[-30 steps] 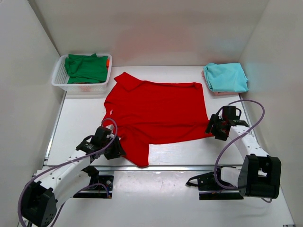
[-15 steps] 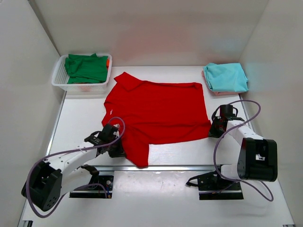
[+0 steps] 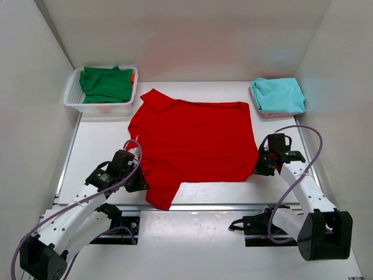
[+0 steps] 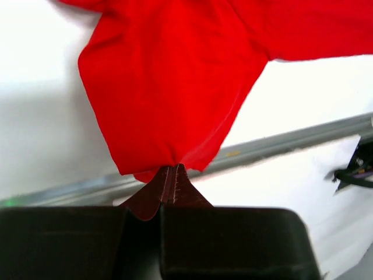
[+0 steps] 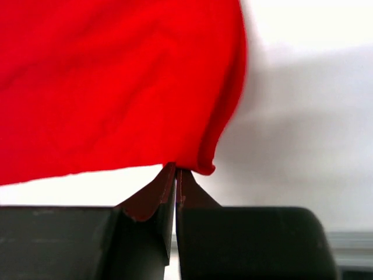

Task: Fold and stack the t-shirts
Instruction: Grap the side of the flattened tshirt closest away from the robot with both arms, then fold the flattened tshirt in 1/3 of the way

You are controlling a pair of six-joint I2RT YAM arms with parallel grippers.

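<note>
**Top view.** A soft, plain, bright red t-shirt [image 3: 192, 140] lies spread across the middle of the smooth white table [image 3: 96, 149], with its collar at the left and its hem at the right. One second earlier both grippers stood parted at the shirt's near edge; now both are pinched tight on the cloth. The left gripper [image 3: 140, 182] holds the near left flap and the right gripper [image 3: 257, 169] holds the near right corner. The near edge has shifted with them: the left flap now points further left, and the right corner is drawn nearer the arms.

**Wrist views.** The left arm's dark, tapered fingertips [image 4: 166, 182] meet on a bunched fold, from which the matte fabric fans out in gentle creases. The right arm's fingertips [image 5: 158, 189] nip a rolled edge.

**Elsewhere.** A folded teal t-shirt [image 3: 278, 95] rests at the far right. A crumpled dark green t-shirt [image 3: 106, 83] fills the white plastic mesh basket [image 3: 73, 100] at the far left.
</note>
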